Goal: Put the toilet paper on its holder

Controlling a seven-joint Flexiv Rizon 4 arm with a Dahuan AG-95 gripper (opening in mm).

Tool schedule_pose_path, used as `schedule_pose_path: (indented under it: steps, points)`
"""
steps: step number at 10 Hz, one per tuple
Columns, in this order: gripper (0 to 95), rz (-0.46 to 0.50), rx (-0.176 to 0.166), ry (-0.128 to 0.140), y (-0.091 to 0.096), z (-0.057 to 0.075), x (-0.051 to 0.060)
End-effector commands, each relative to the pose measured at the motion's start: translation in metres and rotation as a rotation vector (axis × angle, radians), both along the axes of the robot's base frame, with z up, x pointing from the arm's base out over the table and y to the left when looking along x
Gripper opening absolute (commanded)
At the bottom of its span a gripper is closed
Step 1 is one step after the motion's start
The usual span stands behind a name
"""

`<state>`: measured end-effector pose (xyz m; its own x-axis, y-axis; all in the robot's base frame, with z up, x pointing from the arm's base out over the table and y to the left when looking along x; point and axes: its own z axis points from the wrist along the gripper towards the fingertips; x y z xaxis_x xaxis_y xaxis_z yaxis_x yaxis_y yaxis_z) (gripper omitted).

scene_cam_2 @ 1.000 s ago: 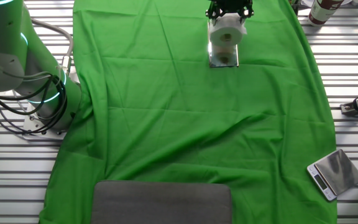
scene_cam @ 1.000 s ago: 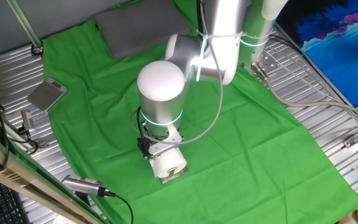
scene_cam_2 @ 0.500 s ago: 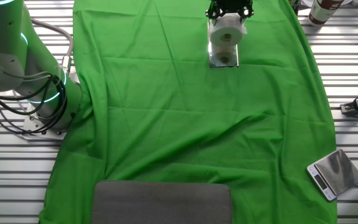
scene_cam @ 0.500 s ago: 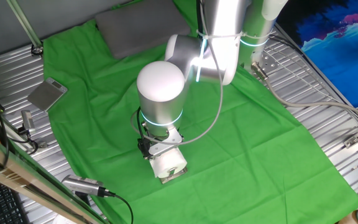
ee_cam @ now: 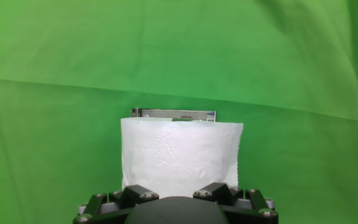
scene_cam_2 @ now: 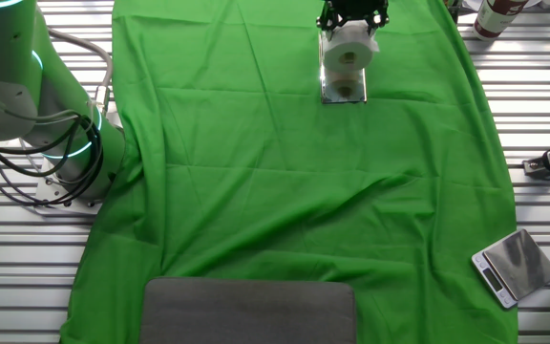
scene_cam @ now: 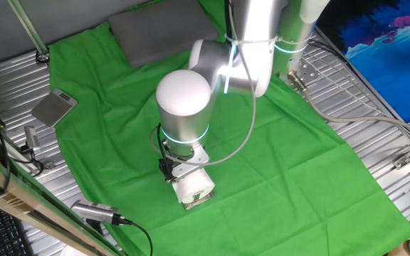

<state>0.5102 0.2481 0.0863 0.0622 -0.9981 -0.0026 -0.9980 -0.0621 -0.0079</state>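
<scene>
Green cloth (scene_cam_2: 285, 191) open; grey pad (scene_cam_2: 249, 311), prob. scale (scene_cam_2: 514, 267) at edges.

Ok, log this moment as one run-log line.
phase: placing | toilet paper lying over holder | gripper at roll, closure unclear | surface: green cloth

Readable text: none | labels, brands, numbers, signs: none can be made out in any view | small items at bench edges: too blurred to be read

Worktop (scene_cam_2: 27, 277): ribbed metal slats. Green cloth (scene_cam_2: 285, 191) draped over centre, wrinkled. Grey pad (scene_cam_2: 249, 310) on cloth edge. Blue patterned sheet (scene_cam: 383, 43) beside worktop.
</scene>
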Motion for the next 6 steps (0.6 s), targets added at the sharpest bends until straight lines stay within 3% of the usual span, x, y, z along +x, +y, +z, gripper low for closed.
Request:
schedule_pose_path:
  steps: [1,3,4,6]
  points:
    - [57.0,0.001,0.001,0.001,0.0002,0.0,-0.0002]
    - [57.0,0.0,-0.001,0.001,0.0003,-0.0011,-0.0003]
    - [76.0,-0.001,0.0,0.001,0.0004,-0.0018,-0.0003]
    - [76.0,-0.001,0.001,0.001,0.0005,-0.0028,-0.0004]
